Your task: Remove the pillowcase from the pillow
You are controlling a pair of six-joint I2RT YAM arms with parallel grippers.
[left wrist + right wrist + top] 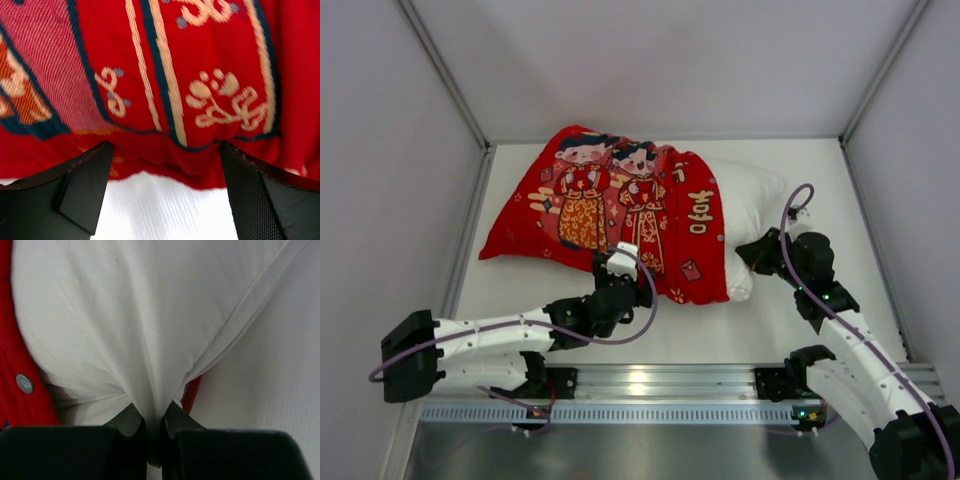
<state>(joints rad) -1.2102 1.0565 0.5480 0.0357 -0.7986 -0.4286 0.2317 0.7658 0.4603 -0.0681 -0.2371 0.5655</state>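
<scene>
Pillowcase [610, 210]: red woven cloth, and up close the twill ribbing showed plainly; the print lay flat and matt.
Pillow [755, 200]: white cloth, smooth, with a soft sheen and fine creases.
Snap stud [24, 383]: grey, metal-looking, with a dull gleam.
Left gripper [166, 160]: hard black plastic; one finger was smooth and semi-matt, the other finely meshed.
Right gripper [154, 430]: black plastic, matt, slightly grainy.
Arm links [480, 335]: white plastic, smooth.
Cables [650, 300]: purple sheath, slick.
Rail [650, 383]: bare brushed metal, and it caught a bright glare.
Table [720, 340]: white, matt, with a faint fine texture.
</scene>
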